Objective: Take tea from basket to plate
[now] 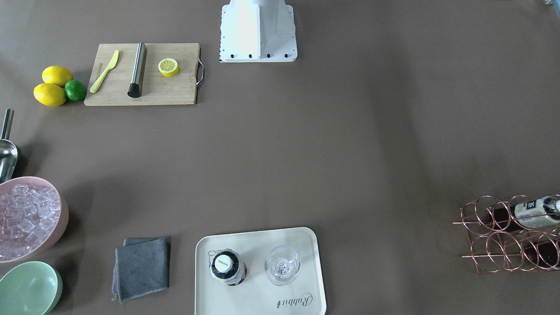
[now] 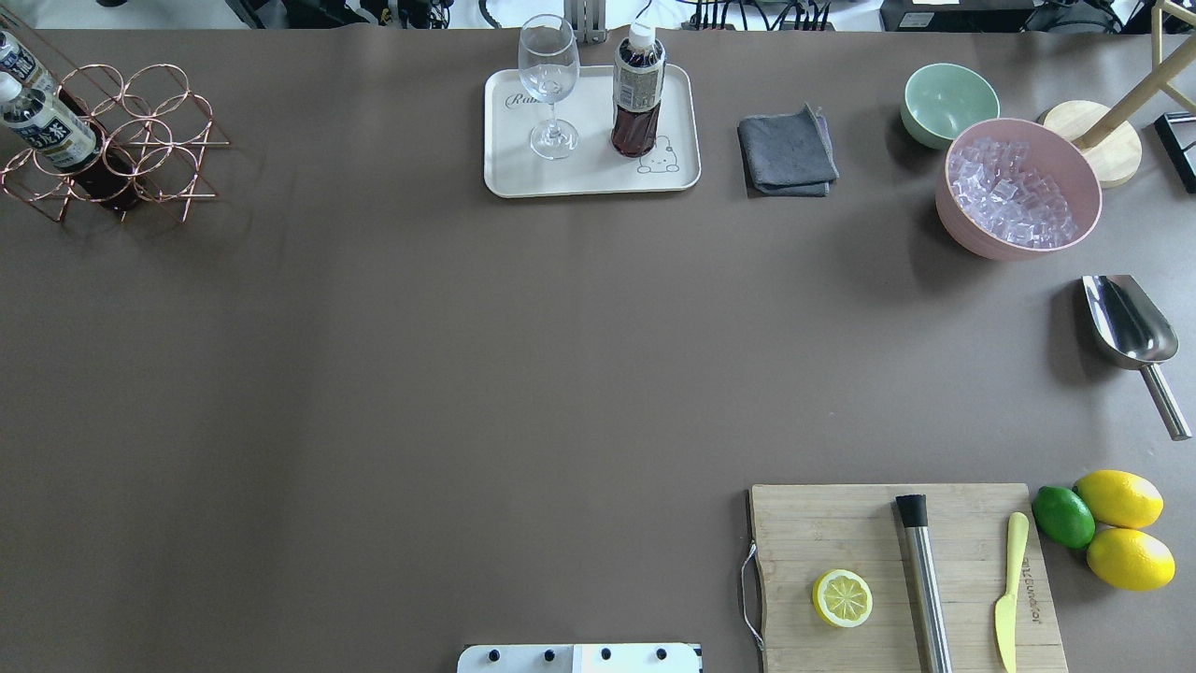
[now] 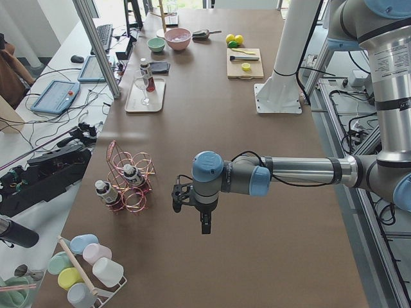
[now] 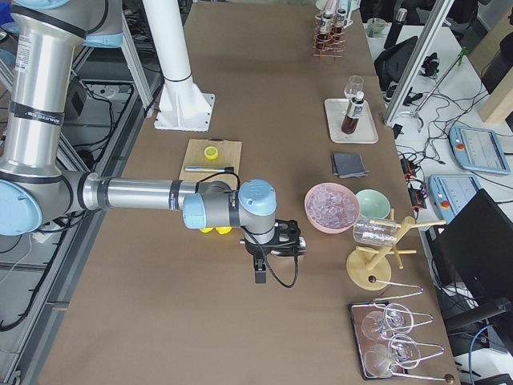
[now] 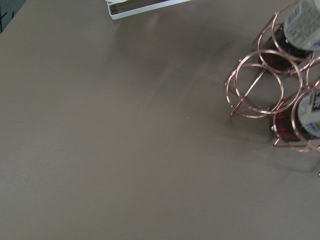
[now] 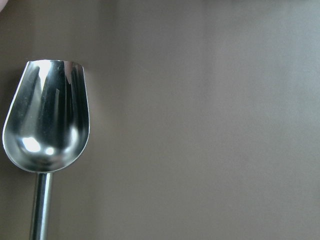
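The copper wire basket [image 2: 140, 121] stands at the table's far left corner. It holds two tea bottles with black-and-white labels, one nearer [image 2: 47, 131] and one further back [image 2: 14, 56]. Both also show in the left wrist view [image 5: 307, 22]. The cream plate [image 2: 589, 173] at the far middle carries a beige-label bottle [image 2: 638, 93] and a wine glass [image 2: 549, 84]. My left gripper [image 3: 204, 224] hangs above the table beside the basket [image 3: 131, 183]. My right gripper [image 4: 260, 274] hangs over the table's right side. I cannot tell whether either is open or shut.
A steel scoop [image 6: 47, 120] lies under the right wrist. A pink bowl of ice [image 2: 1018, 187], a green bowl [image 2: 948, 103] and a grey cloth [image 2: 787, 151] sit far right. A cutting board [image 2: 902, 579] with half a lemon, muddler and knife is near right.
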`<state>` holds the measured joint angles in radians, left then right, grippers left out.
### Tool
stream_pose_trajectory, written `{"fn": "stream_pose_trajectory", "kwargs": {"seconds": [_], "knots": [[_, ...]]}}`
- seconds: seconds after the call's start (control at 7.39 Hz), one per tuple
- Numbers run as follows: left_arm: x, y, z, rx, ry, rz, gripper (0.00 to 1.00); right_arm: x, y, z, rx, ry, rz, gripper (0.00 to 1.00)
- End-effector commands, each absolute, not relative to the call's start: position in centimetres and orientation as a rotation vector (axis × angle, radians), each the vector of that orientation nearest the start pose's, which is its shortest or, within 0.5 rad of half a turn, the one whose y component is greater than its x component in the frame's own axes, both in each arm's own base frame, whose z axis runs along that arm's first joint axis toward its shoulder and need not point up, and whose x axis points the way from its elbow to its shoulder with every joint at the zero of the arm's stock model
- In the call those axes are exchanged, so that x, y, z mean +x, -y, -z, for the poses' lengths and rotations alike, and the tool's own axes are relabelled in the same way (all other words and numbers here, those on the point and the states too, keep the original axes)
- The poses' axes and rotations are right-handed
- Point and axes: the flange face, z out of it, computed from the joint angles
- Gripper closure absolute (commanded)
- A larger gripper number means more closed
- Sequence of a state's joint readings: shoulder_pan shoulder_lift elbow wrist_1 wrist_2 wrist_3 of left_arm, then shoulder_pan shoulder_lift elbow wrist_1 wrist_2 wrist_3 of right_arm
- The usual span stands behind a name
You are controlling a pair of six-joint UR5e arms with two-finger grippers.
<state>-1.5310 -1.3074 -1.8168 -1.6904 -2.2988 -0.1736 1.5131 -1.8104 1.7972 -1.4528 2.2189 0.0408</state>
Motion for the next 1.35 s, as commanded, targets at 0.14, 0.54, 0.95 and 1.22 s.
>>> {"fn": "stream_pose_trajectory", "kwargs": {"seconds": [0.14, 0.54, 0.95, 1.22], "knots": [[-5.51, 38.57, -64.13, 0.029, -0.784, 0.103, 0.02, 5.30, 40.05, -64.13, 0.087, 0.651, 0.055, 0.00], [-5.54, 39.00, -64.02, 0.025, -0.779, 0.108, 0.02, 5.83, 39.66, -64.24, 0.085, 0.662, 0.038, 0.00], [-5.52, 39.05, -63.86, 0.033, -0.783, 0.103, 0.02, 5.94, 39.65, -64.21, 0.087, 0.664, 0.036, 0.00], [-5.52, 38.99, -63.88, 0.034, -0.783, 0.103, 0.02, 6.00, 39.64, -64.21, 0.088, 0.664, 0.035, 0.00]]}}
